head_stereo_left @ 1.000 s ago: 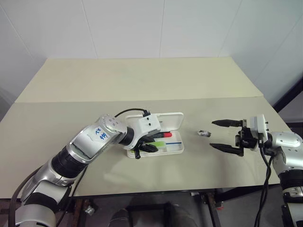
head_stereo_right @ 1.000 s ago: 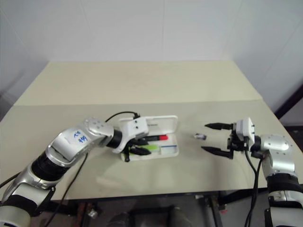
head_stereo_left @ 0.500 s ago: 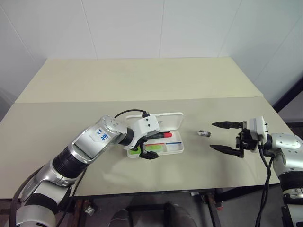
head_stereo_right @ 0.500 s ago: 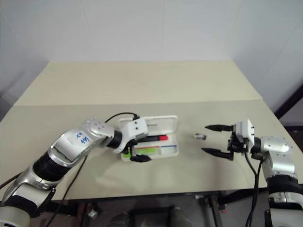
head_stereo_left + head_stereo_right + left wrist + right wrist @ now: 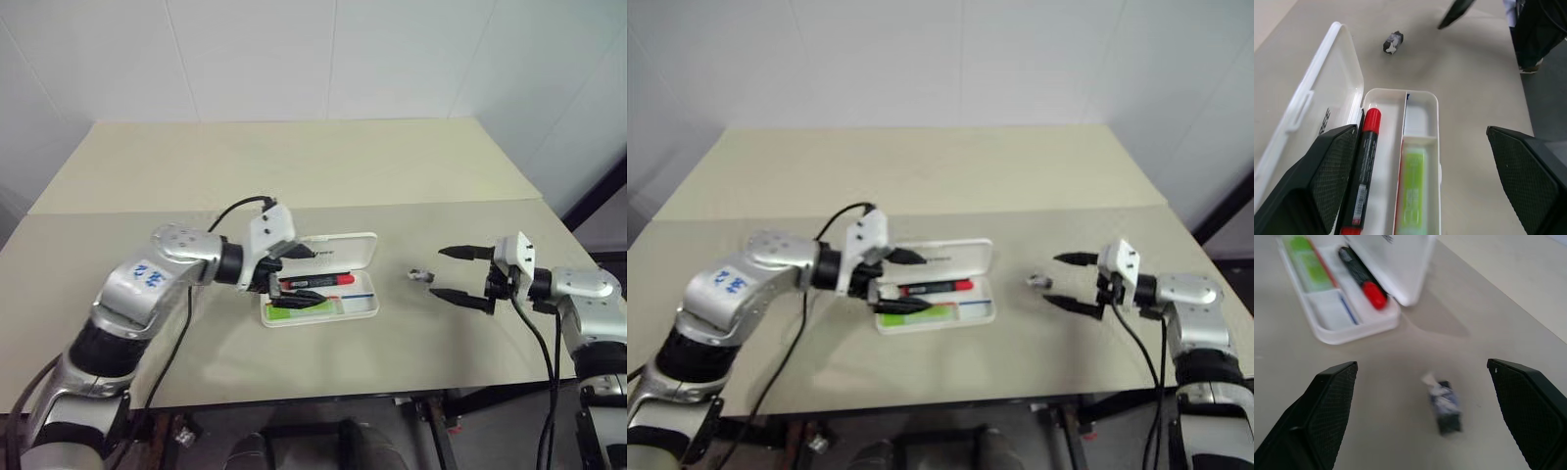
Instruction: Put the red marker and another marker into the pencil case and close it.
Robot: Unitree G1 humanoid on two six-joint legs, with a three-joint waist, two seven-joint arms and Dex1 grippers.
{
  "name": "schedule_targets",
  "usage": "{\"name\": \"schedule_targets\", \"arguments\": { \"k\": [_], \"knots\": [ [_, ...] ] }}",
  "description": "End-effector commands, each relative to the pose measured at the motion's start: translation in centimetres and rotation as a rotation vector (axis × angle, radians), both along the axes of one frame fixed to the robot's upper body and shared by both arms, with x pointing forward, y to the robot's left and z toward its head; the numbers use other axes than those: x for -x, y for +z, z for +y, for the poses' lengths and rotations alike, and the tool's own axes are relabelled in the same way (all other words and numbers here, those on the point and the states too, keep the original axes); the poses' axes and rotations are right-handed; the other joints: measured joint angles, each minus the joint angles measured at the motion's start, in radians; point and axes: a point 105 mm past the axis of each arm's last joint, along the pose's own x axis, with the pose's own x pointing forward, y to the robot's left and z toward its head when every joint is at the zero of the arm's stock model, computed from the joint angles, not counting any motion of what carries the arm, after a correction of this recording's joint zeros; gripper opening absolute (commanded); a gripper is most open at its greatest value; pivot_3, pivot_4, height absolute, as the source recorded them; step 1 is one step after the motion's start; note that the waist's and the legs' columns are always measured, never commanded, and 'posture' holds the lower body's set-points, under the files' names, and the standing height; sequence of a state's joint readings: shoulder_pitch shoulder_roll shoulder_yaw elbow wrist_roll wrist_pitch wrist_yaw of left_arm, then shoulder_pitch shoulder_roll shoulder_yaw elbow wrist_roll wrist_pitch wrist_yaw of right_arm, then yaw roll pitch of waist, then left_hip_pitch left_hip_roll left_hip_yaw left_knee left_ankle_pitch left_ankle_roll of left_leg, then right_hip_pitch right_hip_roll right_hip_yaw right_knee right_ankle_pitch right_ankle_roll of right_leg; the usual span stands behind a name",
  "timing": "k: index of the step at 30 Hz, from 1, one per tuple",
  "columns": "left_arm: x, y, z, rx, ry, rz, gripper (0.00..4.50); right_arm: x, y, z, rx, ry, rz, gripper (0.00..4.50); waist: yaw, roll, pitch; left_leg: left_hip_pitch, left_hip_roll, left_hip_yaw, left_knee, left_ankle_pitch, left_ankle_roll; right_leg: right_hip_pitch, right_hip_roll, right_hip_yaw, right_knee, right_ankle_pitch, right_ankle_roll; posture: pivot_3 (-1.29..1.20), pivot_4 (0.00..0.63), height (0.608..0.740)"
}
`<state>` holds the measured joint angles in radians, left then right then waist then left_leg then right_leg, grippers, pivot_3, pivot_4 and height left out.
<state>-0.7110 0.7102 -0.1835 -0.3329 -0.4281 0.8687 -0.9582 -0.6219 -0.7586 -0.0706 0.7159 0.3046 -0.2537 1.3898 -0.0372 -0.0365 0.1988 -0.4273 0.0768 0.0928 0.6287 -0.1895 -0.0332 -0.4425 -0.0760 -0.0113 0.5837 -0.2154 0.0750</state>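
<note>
The white pencil case [image 5: 364,305] lies open in the middle of the table, its lid [image 5: 343,254] folded back away from me. Inside, the red marker [image 5: 1362,169] lies in the far compartment with its red cap [image 5: 1374,294] toward the right. The lime-green marker [image 5: 1411,187] rests in the near compartment. My left gripper [image 5: 303,271] hovers open just above the case's left end, holding nothing. My right gripper [image 5: 458,273] stands open to the right of the case, empty, pointing toward it.
A small dark and white scrap [image 5: 421,275] lies on the table between the case and my right gripper [image 5: 1444,405]. A seam [image 5: 411,203] runs across the tabletop behind the case.
My left gripper has opened, let go of the lime-green marker in the case, and lifted up and back to the left. The right gripper has edged slightly toward the case.
</note>
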Motion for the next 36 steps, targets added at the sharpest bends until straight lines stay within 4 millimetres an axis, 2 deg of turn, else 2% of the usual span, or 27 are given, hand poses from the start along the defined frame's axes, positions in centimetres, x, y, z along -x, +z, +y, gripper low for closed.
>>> {"name": "schedule_targets", "arguments": {
  "k": [1, 2, 6, 10, 13, 20, 25, 29, 36],
  "knots": [
    [0.8, 1.0, 1.1, 0.024, -0.042, -0.062, 4.49, -0.7, 0.3, -0.4, 0.062, -0.014, 0.037, 4.5, -0.003, 0.0, 0.0, 0.0, 0.0, 0.0, 0.0, 0.0, 0.0, 0.0, 0.0, 0.0, 0.0, 0.0, 0.0, 0.0, 0.15, 0.74],
    [1.1, 1.1, 1.4, 0.033, -0.055, -0.071, 4.49, -0.8, -0.1, -0.4, 0.096, -0.002, 0.07, 4.5, -0.004, 0.0, 0.0, 0.0, 0.0, 0.0, 0.0, -0.001, -0.001, 0.0, 0.0, 0.0, 0.0, 0.0, 0.0, 0.0, 0.15, 0.74],
    [2.5, 1.5, 2.7, 0.069, -0.122, -0.09, 4.49, -1.6, 0.8, 0.3, 0.07, 0.012, 0.089, 4.5, -0.016, 0.0, 0.0, 0.0, 0.0, 0.0, -0.001, -0.002, -0.002, 0.0, 0.0, 0.0, -0.001, 0.0, 0.0, 0.0, 0.15, 0.74],
    [2.5, 2.1, 3.8, 0.119, -0.117, -0.137, 4.49, -2.3, 0.7, 1.0, 0.05, 0.014, 0.129, 4.5, -0.02, 0.0, 0.0, 0.0, 0.0, 0.0, -0.002, -0.001, -0.002, 0.0, 0.0, 0.0, 0.0, 0.0, 0.0, 0.0, 0.15, 0.74],
    [2.6, 2.3, 4.5, 0.136, -0.11, -0.193, 4.49, -3.0, -0.4, 1.6, 0.059, -0.017, 0.199, 4.5, -0.023, 0.0, 0.0, 0.0, 0.0, 0.001, -0.002, -0.002, -0.002, 0.0, 0.0, 0.0, 0.0, 0.0, 0.0, 0.0, 0.15, 0.74],
    [2.9, 2.7, 6.5, 0.183, -0.088, -0.192, 4.49, -3.7, -1.5, 2.9, 0.051, -0.014, 0.217, 4.5, -0.023, 0.0, 0.0, 0.001, 0.001, 0.001, -0.002, -0.002, -0.003, 0.0, 0.0, 0.0, 0.0, 0.0, 0.0, 0.0, 0.15, 0.74],
    [3.3, 3.4, 7.5, 0.27, -0.095, -0.198, 4.49, -4.1, -2.5, 3.0, 0.082, -0.056, 0.224, 4.5, -0.025, 0.0, 0.0, 0.001, 0.001, 0.001, -0.002, -0.003, -0.004, 0.0, 0.0, 0.0, 0.0, 0.0, 0.0, 0.0, 0.15, 0.74],
    [3.3, 3.3, 8.5, 0.284, -0.073, -0.203, 4.5, -4.2, -2.9, 2.7, 0.082, -0.076, 0.222, 3.55, -0.025, 0.0, 0.0, 0.001, 0.001, 0.002, -0.003, -0.003, -0.004, 0.0, 0.0, 0.0, 0.0, 0.0, 0.0, 0.0, 0.15, 0.74],
    [3.7, 3.7, 8.7, 0.331, -0.084, -0.209, 4.5, -4.2, -2.9, 2.3, 0.094, -0.087, 0.199, 0.98, -0.025, 0.0, 0.0, 0.001, 0.001, 0.002, -0.004, -0.003, -0.004, 0.0, 0.0, 0.0, 0.0, 0.0, -0.001, 0.0, 0.15, 0.74]
  ]
}}
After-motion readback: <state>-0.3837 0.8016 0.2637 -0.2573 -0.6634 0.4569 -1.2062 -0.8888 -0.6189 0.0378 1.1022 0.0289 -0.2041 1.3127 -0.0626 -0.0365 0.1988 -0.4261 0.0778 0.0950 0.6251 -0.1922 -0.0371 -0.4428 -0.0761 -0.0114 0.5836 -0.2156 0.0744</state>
